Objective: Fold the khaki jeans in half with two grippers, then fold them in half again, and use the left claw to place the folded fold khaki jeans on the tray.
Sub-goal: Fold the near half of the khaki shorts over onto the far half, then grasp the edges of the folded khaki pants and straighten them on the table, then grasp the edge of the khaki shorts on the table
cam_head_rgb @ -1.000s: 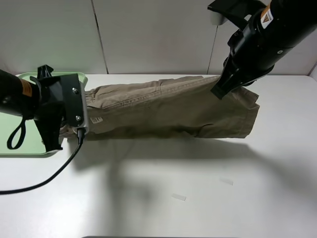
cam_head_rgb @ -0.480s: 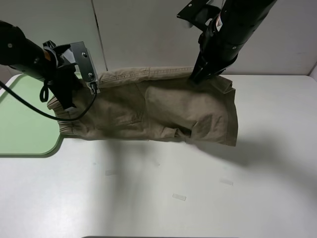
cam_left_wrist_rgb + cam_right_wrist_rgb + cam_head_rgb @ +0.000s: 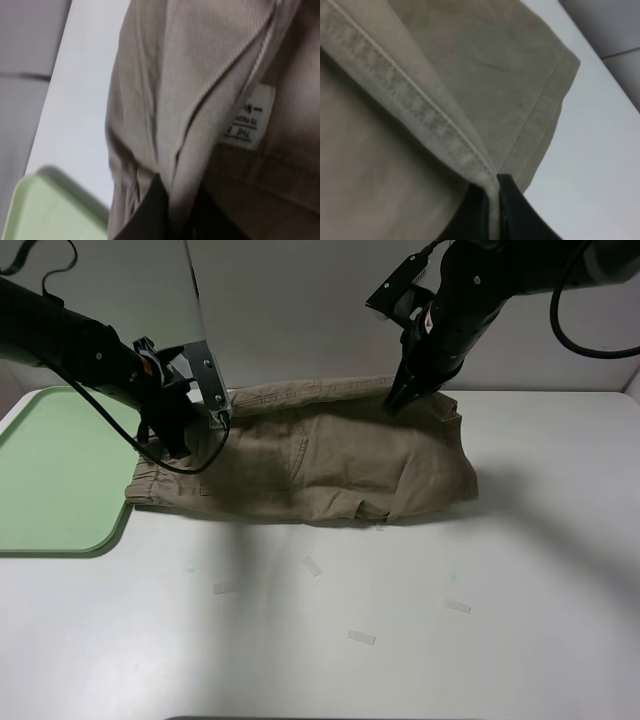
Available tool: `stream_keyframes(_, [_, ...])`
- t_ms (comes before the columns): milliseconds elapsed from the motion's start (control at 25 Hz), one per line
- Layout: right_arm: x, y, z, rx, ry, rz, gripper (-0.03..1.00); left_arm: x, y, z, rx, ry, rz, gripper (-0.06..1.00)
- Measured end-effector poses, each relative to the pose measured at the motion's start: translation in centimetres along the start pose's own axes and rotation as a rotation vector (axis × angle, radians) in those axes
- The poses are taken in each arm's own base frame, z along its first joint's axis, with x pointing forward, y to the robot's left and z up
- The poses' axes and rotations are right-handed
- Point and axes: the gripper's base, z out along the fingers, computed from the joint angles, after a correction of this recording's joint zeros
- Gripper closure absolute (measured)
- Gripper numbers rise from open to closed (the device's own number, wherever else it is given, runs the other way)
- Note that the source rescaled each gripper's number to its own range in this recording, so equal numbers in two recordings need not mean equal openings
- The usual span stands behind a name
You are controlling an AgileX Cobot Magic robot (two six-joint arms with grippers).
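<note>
The khaki jeans [image 3: 330,460] are held folded lengthwise, their lower part on the white table, waistband end by the tray [image 3: 50,470], leg hems to the right. My left gripper [image 3: 172,443] is low at the waistband end and shut on a fold of the cloth. The left wrist view shows that fold [image 3: 200,100] pinched between black fingers [image 3: 155,210], with a white label [image 3: 247,117] close by. My right gripper [image 3: 394,400] is at the far edge of the leg end, shut on the stitched hem [image 3: 420,115] between its fingers [image 3: 512,210].
The pale-green tray lies at the left table edge, its corner just beside the waistband; it also shows in the left wrist view [image 3: 45,210]. Small tape scraps [image 3: 361,638] lie on the table in front of the jeans. A wall stands close behind.
Both grippers have carried the jeans back and down. The cloth, hanging stretched between them a second ago, now has its lower part on the table, the upper edge still held up. Both keep their hold.
</note>
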Motion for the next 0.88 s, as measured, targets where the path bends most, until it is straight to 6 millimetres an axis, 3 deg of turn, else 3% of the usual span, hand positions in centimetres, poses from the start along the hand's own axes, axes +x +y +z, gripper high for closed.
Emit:
stream_keyframes(200, [0.6, -0.7, 1.5, -0.004, -0.002, 0.035, 0.97, 0.1, -0.7, 2.1, -0.031, -0.051, 0.002, 0.94])
stream_keyframes(360, [0.6, -0.8, 1.5, -0.004, -0.007, 0.04, 0.97, 0.0, -0.7, 2.5, -0.045, -0.069, 0.002, 0.92])
stream_keyframes(480, [0.4, -0.8, 1.5, -0.001, -0.025, 0.039, 0.93, 0.0, -0.6, 2.5, -0.052, -0.074, 0.001, 0.77])
stream_keyframes(560, [0.4, -0.8, 1.5, 0.001, -0.03, 0.036, 0.7, 0.0, -0.5, 2.5, -0.062, -0.083, -0.003, 0.5])
stream_keyframes(640, [0.4, -0.8, 1.5, 0.002, -0.031, 0.034, 0.31, -0.1, -0.4, 2.4, -0.073, -0.096, -0.036, 0.2])
stream_keyframes(680, [0.4, -0.8, 1.5, 0.002, -0.031, 0.034, 0.17, -0.2, -0.3, 2.4, -0.079, -0.103, -0.057, 0.1])
stream_keyframes(760, [0.4, -0.8, 1.5, 0.003, -0.031, 0.033, 0.04, -0.2, -0.3, 2.4, -0.082, -0.108, -0.091, 0.01])
stream_keyframes(880, [0.4, -0.8, 1.5, 0.003, -0.031, 0.033, -0.02, -0.2, -0.3, 2.4, -0.083, -0.109, -0.108, -0.04])
